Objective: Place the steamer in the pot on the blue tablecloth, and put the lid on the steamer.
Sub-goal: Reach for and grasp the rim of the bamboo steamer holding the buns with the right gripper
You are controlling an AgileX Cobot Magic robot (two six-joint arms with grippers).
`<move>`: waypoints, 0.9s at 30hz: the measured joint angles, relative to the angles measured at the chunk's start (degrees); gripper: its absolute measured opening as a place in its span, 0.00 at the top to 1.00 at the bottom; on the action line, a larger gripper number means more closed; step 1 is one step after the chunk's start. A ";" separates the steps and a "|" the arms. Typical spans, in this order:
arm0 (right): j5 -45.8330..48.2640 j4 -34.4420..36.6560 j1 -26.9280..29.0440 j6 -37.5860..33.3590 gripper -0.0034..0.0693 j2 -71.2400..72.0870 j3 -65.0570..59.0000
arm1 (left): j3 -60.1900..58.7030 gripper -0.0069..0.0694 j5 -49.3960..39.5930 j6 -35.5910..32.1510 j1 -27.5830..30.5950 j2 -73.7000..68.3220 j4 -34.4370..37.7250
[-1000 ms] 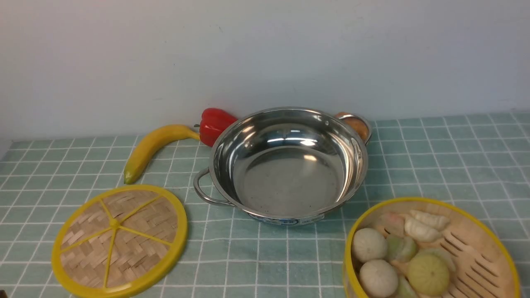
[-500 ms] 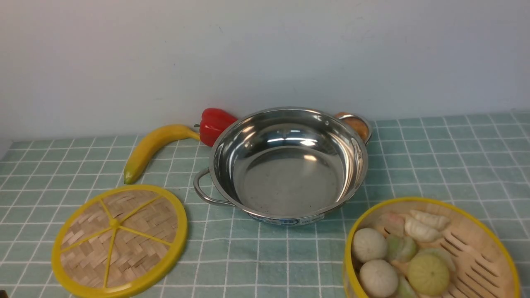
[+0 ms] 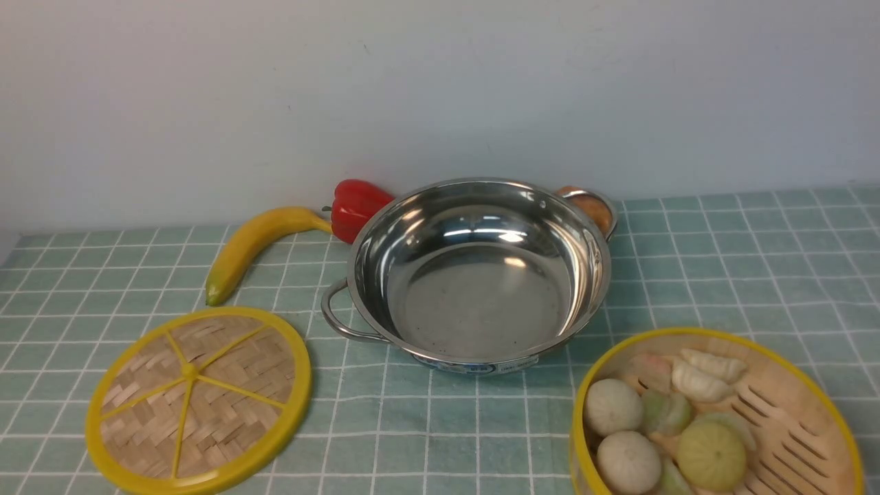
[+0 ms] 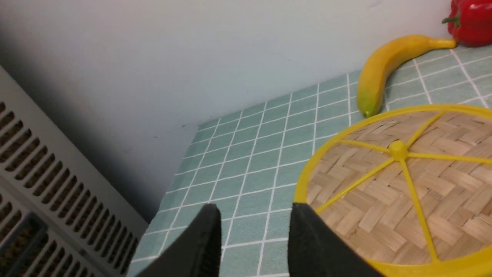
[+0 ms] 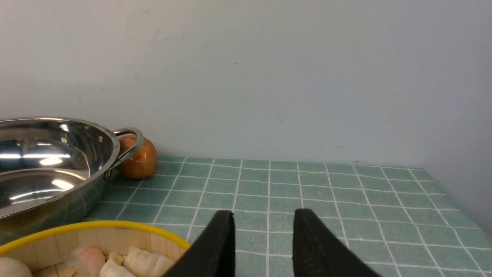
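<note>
The shiny steel pot (image 3: 481, 289) stands empty in the middle of the blue tablecloth (image 3: 756, 261). The steamer (image 3: 784, 426), holding buns and dumplings, sits on the cloth at the near right. At the near left the woven lid (image 3: 199, 399) lies flat. Neither arm shows in the front view. In the left wrist view my left gripper (image 4: 255, 215) is open over bare cloth, just beside the lid's rim (image 4: 307, 181). In the right wrist view my right gripper (image 5: 264, 219) is open above the cloth, beside the steamer (image 5: 115, 240) and off to the side of the pot (image 5: 46, 165).
A banana (image 3: 254, 244) and a red pepper (image 3: 354, 206) lie behind the pot on the left. An orange-brown fruit (image 3: 595, 210) sits behind its far handle. The wall runs close behind. A grey vented panel (image 4: 57, 184) stands past the cloth's left edge.
</note>
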State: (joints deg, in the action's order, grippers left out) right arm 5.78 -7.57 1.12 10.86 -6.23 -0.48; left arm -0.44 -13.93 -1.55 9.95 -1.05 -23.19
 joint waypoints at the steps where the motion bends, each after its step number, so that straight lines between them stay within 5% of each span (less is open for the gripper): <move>1: 0.00 0.00 0.00 0.00 0.62 0.00 0.00 | 0.01 0.59 1.11 0.88 0.00 0.00 0.22; 14: -17.99 11.78 0.00 15.30 0.62 0.00 -0.02 | 0.01 0.59 24.47 25.76 0.00 0.00 21.34; 23: -30.07 12.24 0.00 22.40 0.62 0.00 -0.02 | 0.01 0.59 33.59 27.50 0.00 0.00 22.20; 27: -46.39 12.24 0.00 27.97 0.62 0.00 -0.02 | 0.01 0.59 42.78 27.63 0.00 0.00 22.22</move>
State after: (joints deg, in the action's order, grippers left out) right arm -40.62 4.67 1.12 38.83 -6.23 -0.50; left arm -0.43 28.85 26.08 9.95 -1.05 -0.97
